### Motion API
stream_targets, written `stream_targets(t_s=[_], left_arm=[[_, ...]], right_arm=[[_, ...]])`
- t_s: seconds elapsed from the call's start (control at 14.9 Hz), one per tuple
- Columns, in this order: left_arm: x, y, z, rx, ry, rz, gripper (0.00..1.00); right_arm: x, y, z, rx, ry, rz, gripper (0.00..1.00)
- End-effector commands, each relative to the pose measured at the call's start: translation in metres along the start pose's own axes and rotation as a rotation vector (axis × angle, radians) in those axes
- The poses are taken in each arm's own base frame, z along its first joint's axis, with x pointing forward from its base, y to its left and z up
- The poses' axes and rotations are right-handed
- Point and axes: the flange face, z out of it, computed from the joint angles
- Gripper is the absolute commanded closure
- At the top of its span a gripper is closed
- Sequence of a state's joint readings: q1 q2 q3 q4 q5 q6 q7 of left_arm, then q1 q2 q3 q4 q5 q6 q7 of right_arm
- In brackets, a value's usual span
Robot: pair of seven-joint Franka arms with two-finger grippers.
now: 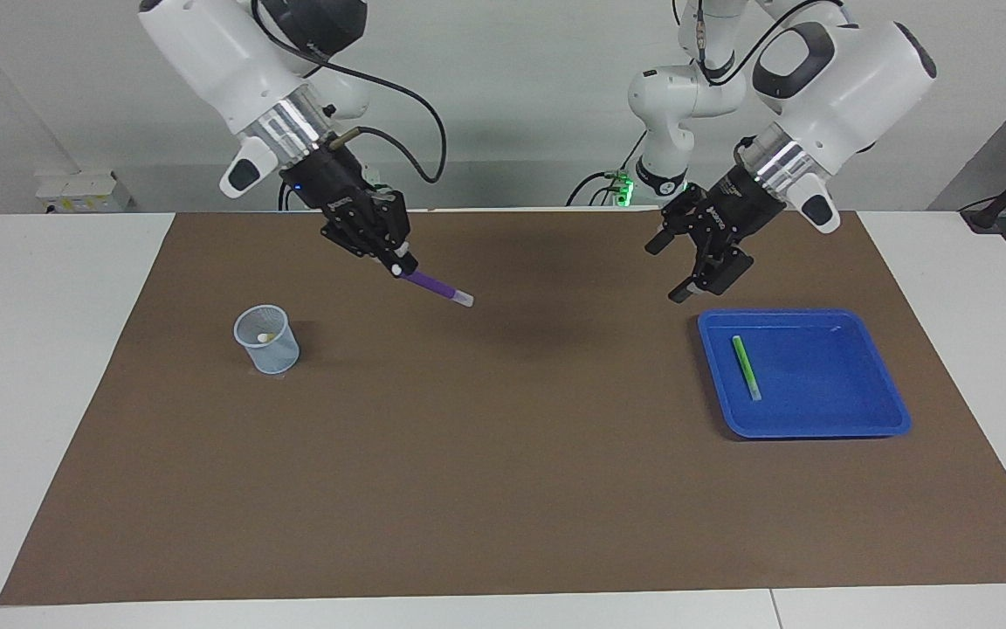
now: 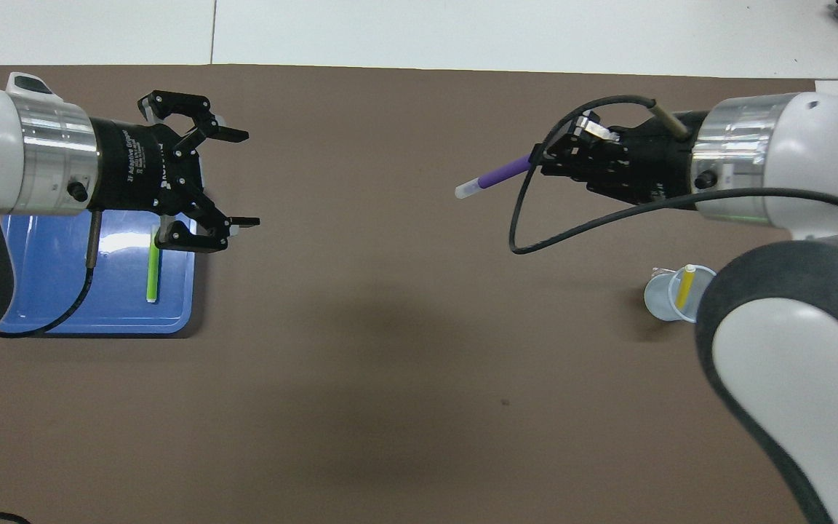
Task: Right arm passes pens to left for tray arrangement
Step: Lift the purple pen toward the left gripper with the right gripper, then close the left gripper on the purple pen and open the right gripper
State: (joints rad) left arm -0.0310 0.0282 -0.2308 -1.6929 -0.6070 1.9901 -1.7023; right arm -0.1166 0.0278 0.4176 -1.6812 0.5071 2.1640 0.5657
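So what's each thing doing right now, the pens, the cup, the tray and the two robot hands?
Purple pen: held in the air, tilted, over the brown mat.
Green pen: lying flat in the tray.
Yellow pen: standing, leaning, in the cup.
Cup: upright on the mat.
Tray: flat on the mat.
Right gripper: shut on the purple pen.
Left gripper: open, empty, over the mat beside the tray.

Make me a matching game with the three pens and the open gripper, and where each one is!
Things:
1. purple pen
2. green pen
3. yellow pen
4. left gripper

Places:
A. standing in the pale cup
B. up in the air, open, beside the blue tray
C. held out by the right gripper over the brown mat
D. lying flat in the blue tray

Right pairs: 1-C, 2-D, 3-A, 4-B
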Motion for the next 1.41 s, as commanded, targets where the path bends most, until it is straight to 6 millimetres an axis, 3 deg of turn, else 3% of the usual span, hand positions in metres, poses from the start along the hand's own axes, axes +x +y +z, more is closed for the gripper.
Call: stream_targets(t_s=[0.0,0.2,0.47,0.67,1.07,1.34], left_arm=[[-0.024,-0.014,0.000,-0.020,-0.021,-0.056,0.00],[-0.048,-0.028,0.007,-0.008,-0.029,-0.061,0.00],[-0.071,-0.041,0.014,-0.024,-0.041,-0.072,0.00],[-0.073,-0.045,0.021,-0.043,-0.045,-0.075,0.00],[-0.087,-0.081,0.054,-0.088,-0.047,-0.070,0.00],[-0.090,-0.087,0.050,-0.078,-0.041,-0.046,0.00]], right_arm=[[-0.032,-0.013,0.011,0.041,0.019,0.086,1.00],[-0.068,-0.028,0.029,0.077,0.042,0.138,1.00],[-0.094,-0.044,0.036,0.082,0.014,0.111,1.00],[-0.108,-0.051,0.039,0.083,-0.003,0.113,1.00],[-0.130,-0.063,0.043,0.083,-0.031,0.144,1.00],[-0.128,-0.062,0.044,0.083,-0.029,0.141,1.00]])
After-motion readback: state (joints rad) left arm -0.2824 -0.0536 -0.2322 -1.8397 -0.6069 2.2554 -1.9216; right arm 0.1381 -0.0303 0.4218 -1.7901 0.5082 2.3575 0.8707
